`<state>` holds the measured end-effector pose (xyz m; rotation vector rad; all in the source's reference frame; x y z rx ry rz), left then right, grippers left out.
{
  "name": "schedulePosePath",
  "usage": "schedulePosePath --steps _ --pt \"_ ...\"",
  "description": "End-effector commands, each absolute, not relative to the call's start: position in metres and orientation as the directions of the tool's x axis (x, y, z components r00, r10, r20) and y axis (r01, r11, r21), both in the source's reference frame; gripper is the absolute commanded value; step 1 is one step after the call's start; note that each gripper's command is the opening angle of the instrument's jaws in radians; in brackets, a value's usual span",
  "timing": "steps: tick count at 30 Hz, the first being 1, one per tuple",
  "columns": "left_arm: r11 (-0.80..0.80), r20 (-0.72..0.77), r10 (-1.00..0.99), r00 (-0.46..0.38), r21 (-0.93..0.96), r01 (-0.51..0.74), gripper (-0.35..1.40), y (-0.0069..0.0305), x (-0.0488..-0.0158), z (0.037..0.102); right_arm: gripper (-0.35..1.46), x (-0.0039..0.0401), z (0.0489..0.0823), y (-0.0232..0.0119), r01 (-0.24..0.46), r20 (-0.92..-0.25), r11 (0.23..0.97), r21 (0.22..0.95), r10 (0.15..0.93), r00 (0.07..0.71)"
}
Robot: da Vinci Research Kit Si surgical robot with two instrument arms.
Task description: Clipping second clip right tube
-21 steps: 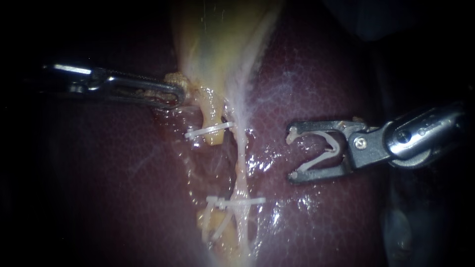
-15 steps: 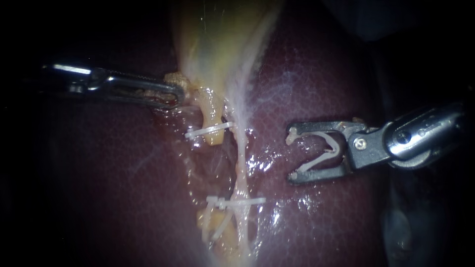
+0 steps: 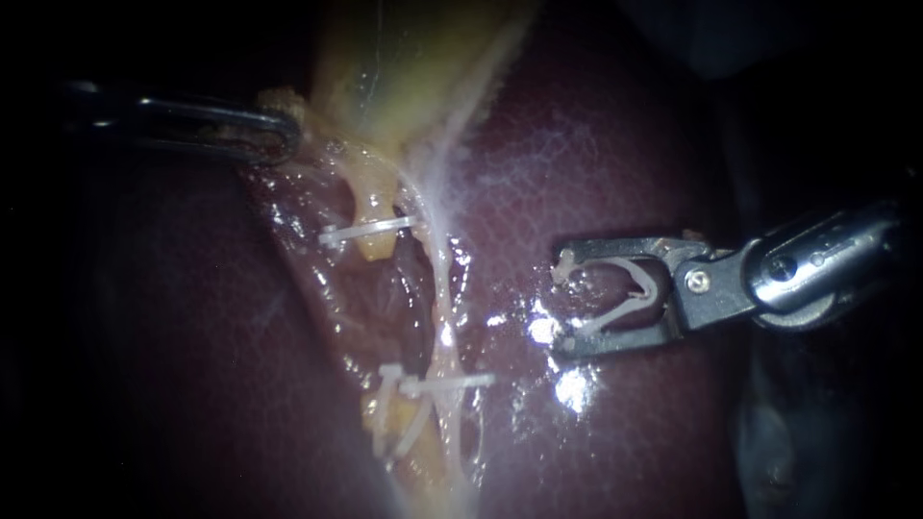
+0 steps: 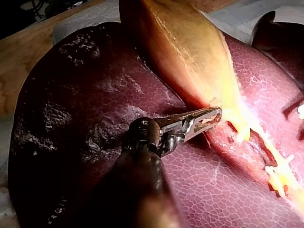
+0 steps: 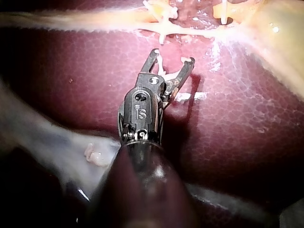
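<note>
Clip [image 3: 646, 288] sits in right instrument's [image 3: 564, 303] spread pincer, mid-right; we'd slide it square across right tube [image 3: 440, 288], w/ left instrument's [image 3: 286, 130] pincer pinching gallbladder [image 3: 385, 67] taut.

Open liver [image 3: 510, 240] lies between the right instrument [image 3: 561, 303], holding a loaded clip [image 3: 630, 293], and the tube [image 3: 442, 288] — bare between upper clip [image 3: 370, 231] and lower clip [image 3: 447, 383]; the left instrument [image 3: 288, 130] grips gallbladder [image 3: 385, 67] well aside.

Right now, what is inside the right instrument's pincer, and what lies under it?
An open white clip sits inside the right instrument's pincer, touching both halves. Under it is glistening liver; the spot directly beneath is bare.
</note>
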<state>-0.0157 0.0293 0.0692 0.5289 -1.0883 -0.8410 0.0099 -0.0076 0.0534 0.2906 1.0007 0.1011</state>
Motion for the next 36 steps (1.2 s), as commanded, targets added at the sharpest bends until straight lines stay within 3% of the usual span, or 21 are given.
schedulePosePath --steps 1,13,26,36 --pt "0.590 0.551 -0.807 0.212 0.737 0.330 -0.35 0.0292 -0.0158 0.0693 0.50 0.0100 0.0534 -0.0077 0.055 -0.815 0.957 0.283 0.210 0.540" --pt "0.590 0.552 -0.807 0.211 0.735 0.334 -0.35 0.0290 -0.0163 0.0696 0.49 0.0136 0.0554 -0.0099 -0.012 -0.739 0.866 0.500 0.434 0.515" --pt "0.591 0.553 -0.806 0.210 0.733 0.337 -0.35 0.0288 -0.0166 0.0698 0.49 0.0169 0.0608 -0.0129 -0.045 -0.651 0.774 0.631 0.561 0.511" --pt "0.591 0.554 -0.806 0.210 0.731 0.340 -0.35 0.0288 -0.0167 0.0699 0.49 0.0191 0.0637 -0.0137 -0.011 -0.558 0.606 0.795 0.740 0.376"
